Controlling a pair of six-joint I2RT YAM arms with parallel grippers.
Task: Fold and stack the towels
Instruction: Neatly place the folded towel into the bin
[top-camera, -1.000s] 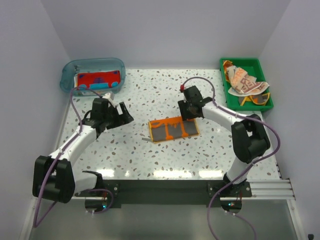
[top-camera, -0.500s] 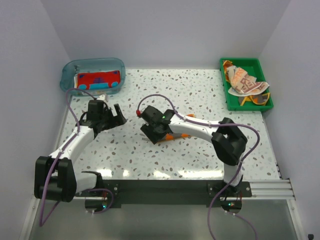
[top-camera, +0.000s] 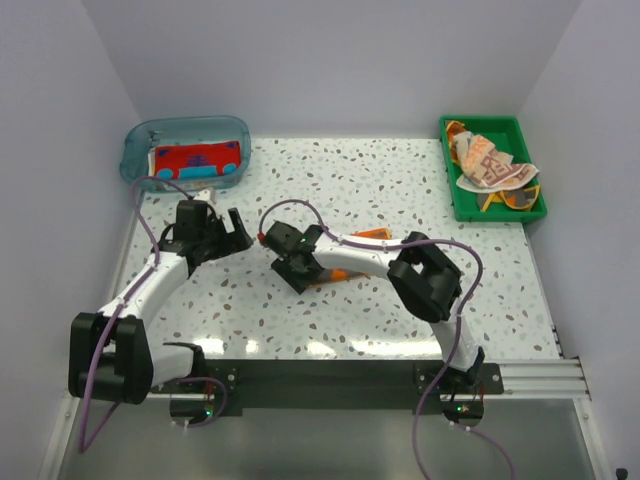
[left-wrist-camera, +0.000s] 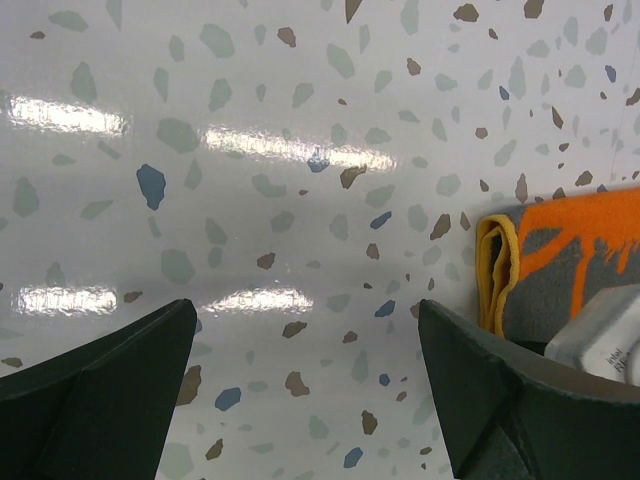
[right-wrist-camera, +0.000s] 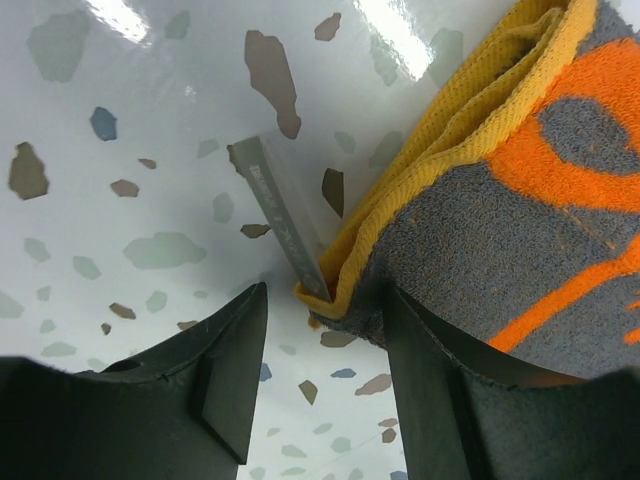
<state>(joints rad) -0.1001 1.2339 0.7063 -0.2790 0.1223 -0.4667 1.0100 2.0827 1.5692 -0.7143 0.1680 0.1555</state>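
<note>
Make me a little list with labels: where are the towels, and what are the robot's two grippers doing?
folded towel: orange and grey, lying on the table, near the middle
left gripper: open, over bare table, left of the folded towel
right gripper: open, jaws either side of the folded towel's corner
tub: back left, holds a red and teal towel
tray: back right, holds crumpled towels
</note>
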